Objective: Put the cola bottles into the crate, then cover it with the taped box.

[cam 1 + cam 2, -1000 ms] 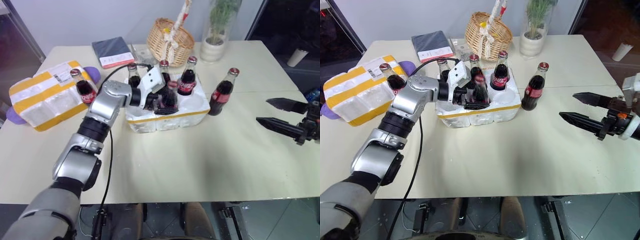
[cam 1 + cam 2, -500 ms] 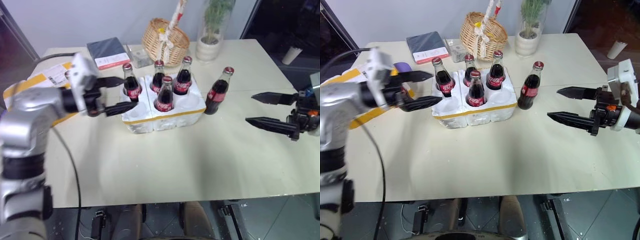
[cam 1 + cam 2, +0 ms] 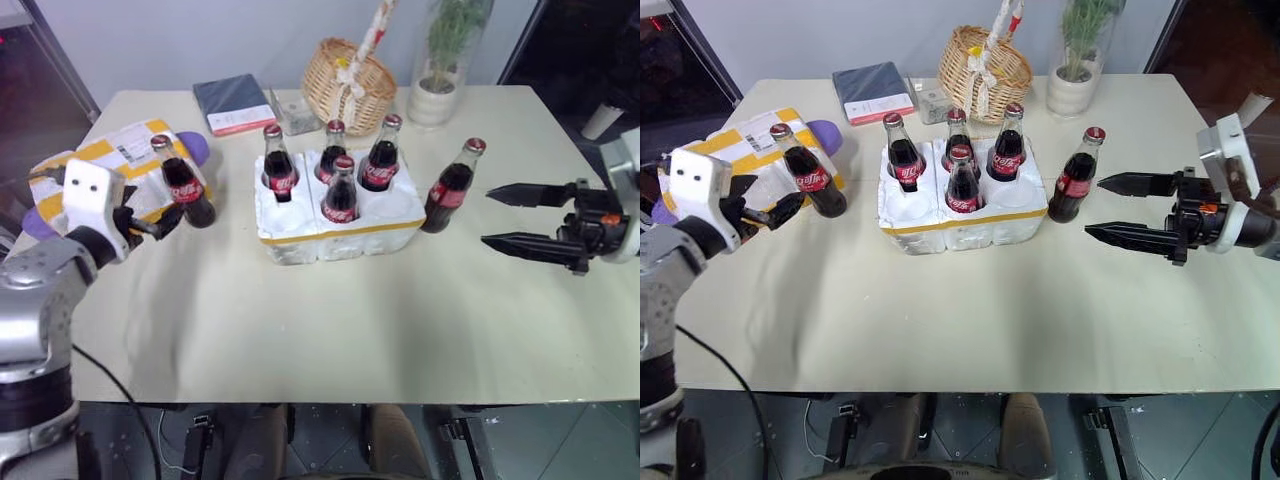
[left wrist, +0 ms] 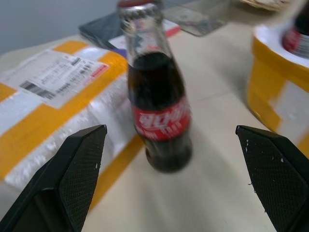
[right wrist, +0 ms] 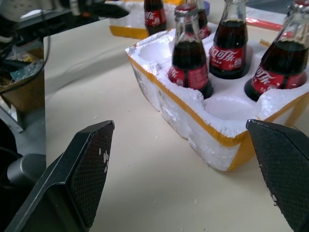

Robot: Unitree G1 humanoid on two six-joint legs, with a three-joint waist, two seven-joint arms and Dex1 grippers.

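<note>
The crate [image 3: 340, 228], a low white foam tray with a yellow band, stands mid-table with several cola bottles [image 3: 341, 192] upright in its wells. One more cola bottle [image 3: 452, 186] stands on the table just right of it. Another bottle [image 3: 182, 183] stands at the left against the taped box [image 3: 105, 160]. My left gripper [image 3: 155, 218] is open and level, facing that bottle [image 4: 159, 111] from a short way off, with nothing touching its fingers. My right gripper [image 3: 488, 216] is open, pointing at the bare table in front of the crate.
A wicker basket [image 3: 345, 75], a potted plant in glass [image 3: 440, 70], a dark notebook [image 3: 232, 103] and a small clear box [image 3: 295, 110] line the far side. A purple object [image 3: 197, 148] lies behind the taped box. The table's near half is bare tabletop [image 3: 330, 320].
My left gripper pulled out of the crate, leaving the front bottle in its well, and swung left to face the bottle by the taped box. The right gripper edged slightly towards the crate.
</note>
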